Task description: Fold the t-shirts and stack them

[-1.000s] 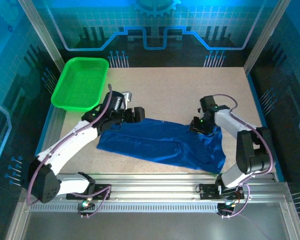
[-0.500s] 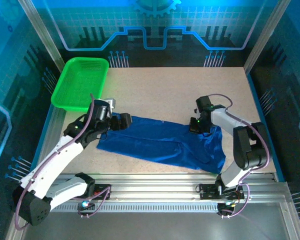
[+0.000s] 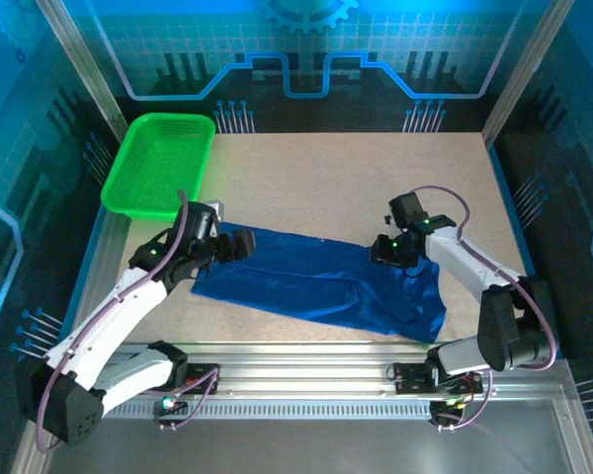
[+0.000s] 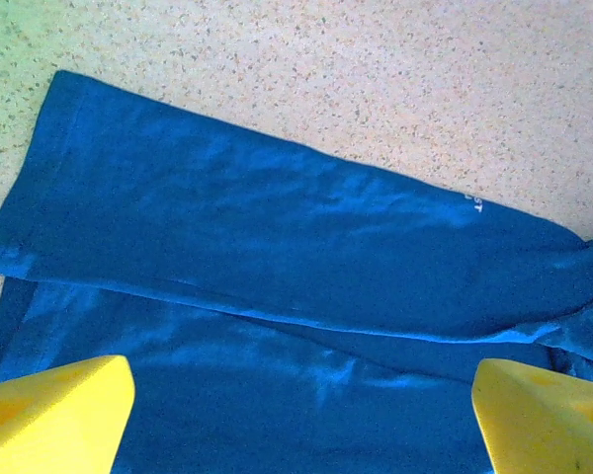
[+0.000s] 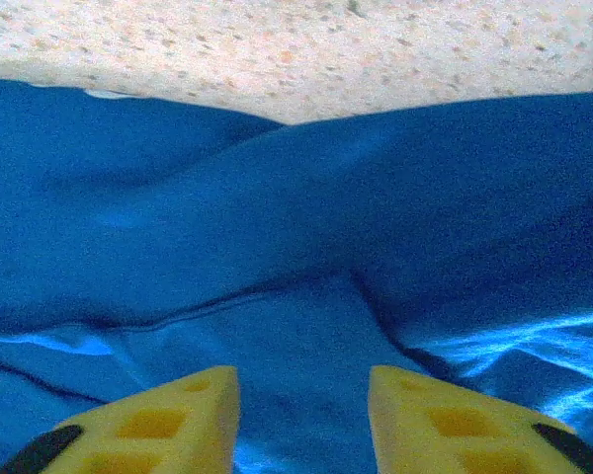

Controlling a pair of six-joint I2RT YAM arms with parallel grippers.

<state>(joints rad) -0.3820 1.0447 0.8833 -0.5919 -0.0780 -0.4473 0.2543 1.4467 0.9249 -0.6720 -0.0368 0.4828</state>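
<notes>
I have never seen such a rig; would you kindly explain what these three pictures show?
Two robot arms are bolted at the near edge of a table. One picture looks down from above; the other two come from wrist cameras, yellow fingers at the bottom. A blue t-shirt lies partly folded on the table, a green basket at the far left corner. The left gripper hovers wide open over the shirt's left end; the right gripper, jaws apart, sits over its right part. Neither seems to hold anything.
</notes>
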